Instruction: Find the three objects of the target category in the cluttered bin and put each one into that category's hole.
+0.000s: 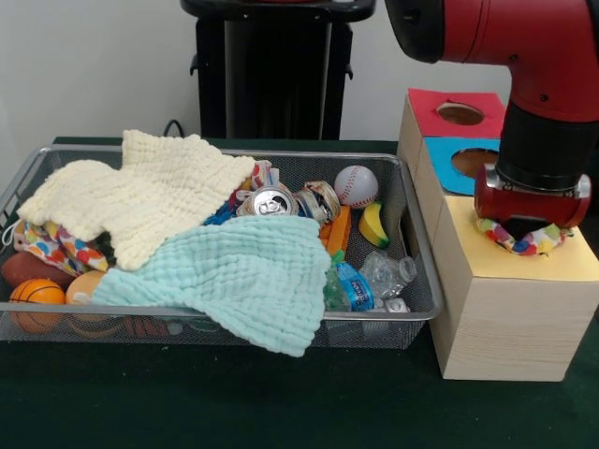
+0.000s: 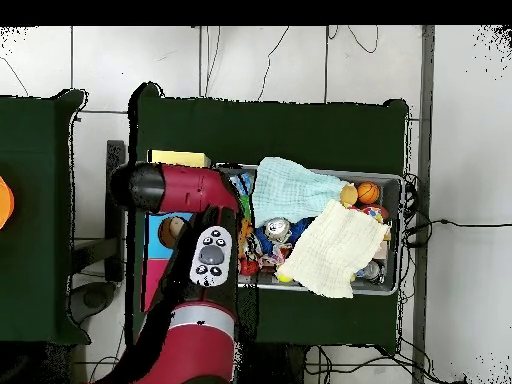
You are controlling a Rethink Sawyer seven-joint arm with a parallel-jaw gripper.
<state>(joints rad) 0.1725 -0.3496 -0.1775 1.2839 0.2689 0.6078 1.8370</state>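
Starting at the left of the front view, the wire bin (image 1: 423,281) sits on the green desk (image 1: 234,402), stuffed with clutter. An orange mini basketball (image 1: 36,292) is jammed in the near left corner, with a cream cloth (image 1: 140,192) draped over the back left part. A mint cloth (image 1: 243,276) spills over the front rim. Toward the right end there's a crushed can (image 1: 272,201), a baseball (image 1: 356,184), a toy banana (image 1: 374,224) and a squashed plastic bottle (image 1: 387,275). Just beside the bin stands the wooden box (image 1: 510,323) with yellow, blue and red tops. The gripper (image 1: 520,234) is down on the yellow top, pinching a colorful polka-dot cloth (image 1: 519,241).
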